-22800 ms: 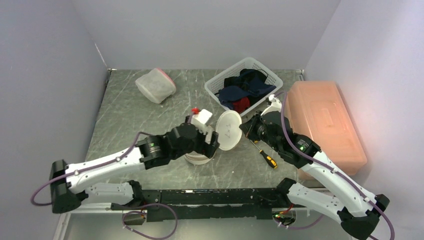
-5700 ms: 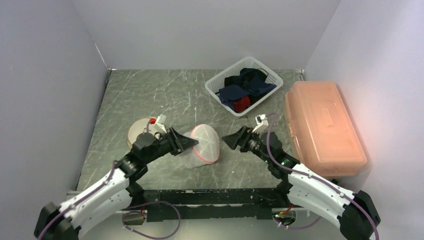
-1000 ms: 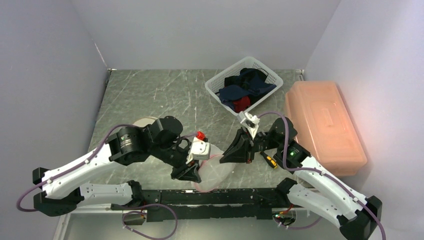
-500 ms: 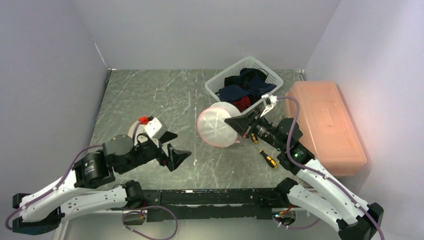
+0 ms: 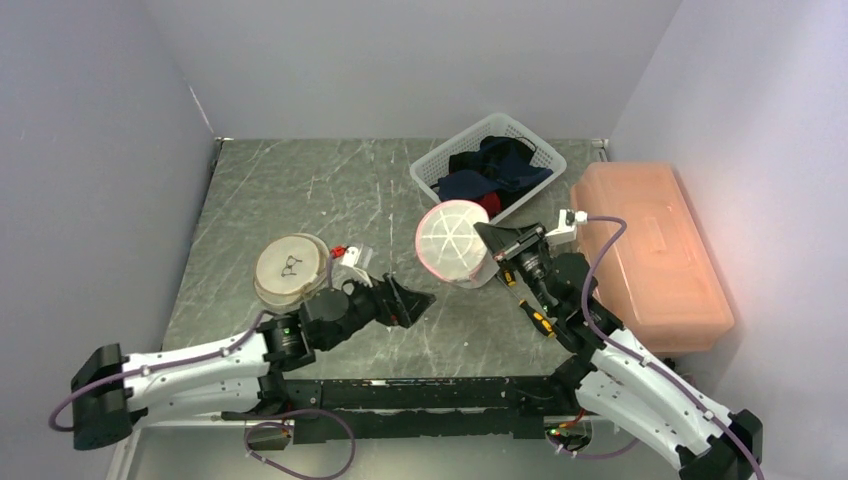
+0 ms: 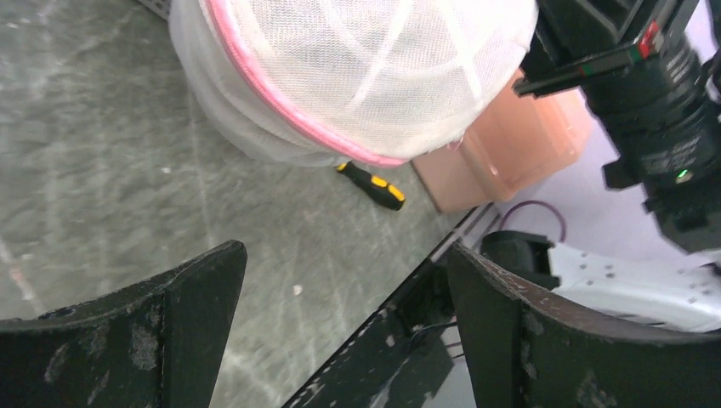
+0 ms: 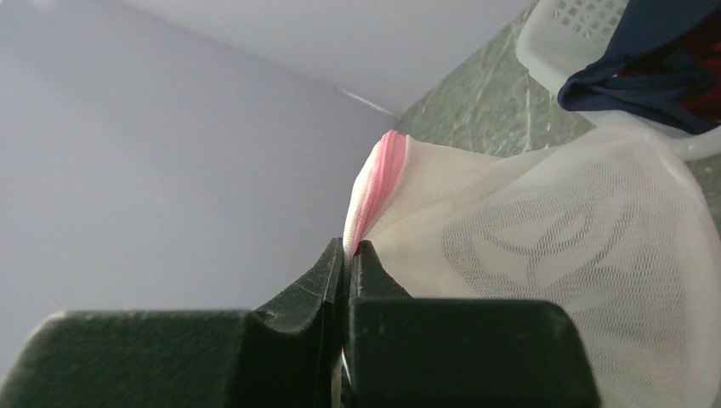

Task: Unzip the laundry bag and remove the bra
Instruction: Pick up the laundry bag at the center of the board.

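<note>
Hanging just in front of the white basket (image 5: 495,170), the laundry bag (image 5: 453,243) was off the table, pinched by the right gripper (image 5: 487,238). A second earlier it had sat much farther from the basket, near the table's front edge, with both grippers at it. The left gripper (image 5: 415,300) had since let go; it lay low, forward and left of the basket, jaws spread wide and holding nothing, aimed at the bag. A pale round bag with a bra printed on it lay on the table well left of the basket, where it had been a second before.

Only the overhead view took in the round bag. The right wrist view showed the grip itself: the right gripper (image 7: 349,255) was clamped tight on the bag's pink zipper trim, with the basket's corner (image 7: 595,25) and dark clothes (image 7: 655,76) beyond. The left wrist view, between the parted fingers (image 6: 204,289), showed the bag's (image 6: 366,68) underside, a yellow-and-black screwdriver (image 6: 371,185) on the table beneath it, and the orange box (image 6: 510,144) behind.
</note>
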### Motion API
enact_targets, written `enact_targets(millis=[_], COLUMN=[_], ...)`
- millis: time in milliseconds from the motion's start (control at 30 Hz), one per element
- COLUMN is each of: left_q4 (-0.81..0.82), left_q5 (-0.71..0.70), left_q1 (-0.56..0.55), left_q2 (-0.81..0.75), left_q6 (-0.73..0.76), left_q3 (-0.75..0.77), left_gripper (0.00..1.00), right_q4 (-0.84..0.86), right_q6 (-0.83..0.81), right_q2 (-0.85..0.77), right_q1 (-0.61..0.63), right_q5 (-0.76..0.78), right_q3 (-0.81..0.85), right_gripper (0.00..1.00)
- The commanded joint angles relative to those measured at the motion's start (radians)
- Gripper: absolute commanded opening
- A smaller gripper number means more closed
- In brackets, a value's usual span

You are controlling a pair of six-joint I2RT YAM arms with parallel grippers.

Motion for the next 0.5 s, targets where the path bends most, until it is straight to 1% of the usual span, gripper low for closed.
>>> enact_targets(millis=[0,67,133,233,333,467], left_q4=[0.36,0.465,0.59,0.757,0.785,0.881], left_q5=[0.005,0.086,0.183,0.243,0.282,0.295], left_q1=[0.011,0.063,0.129,0.161,0.164,0.163], left_q2=[0.122,0.196,0.276,0.386,0.468,0.556], left_q6=[-0.15,-0.219,-0.308,-0.389,-0.422,-0.476], left_q3=[0.021,0.017,0.009,0.005,0.042,0.04], left_gripper=[0.94,0.91,0.85,0.79,0.75,0.73], right_q4=[0.026,0.013,0.0,-0.017,-0.035,-0.053], right_q6=[0.153,0.165,0.167,0.176,0.187,0.2], right_q2=[-0.066,-0.085,-0.103,-0.127,-0.138,-0.155], right_q1=[0.007,0.008,0.008,0.008,0.009,0.008], right_q5=[0.091,0.096,0.105,0.122,0.13,0.141], right_q3=[-0.025,-0.038,-0.051,-0.067,-0.075,-0.081], right_gripper=[0.0,0.0,0.0,0.0,0.0,0.0])
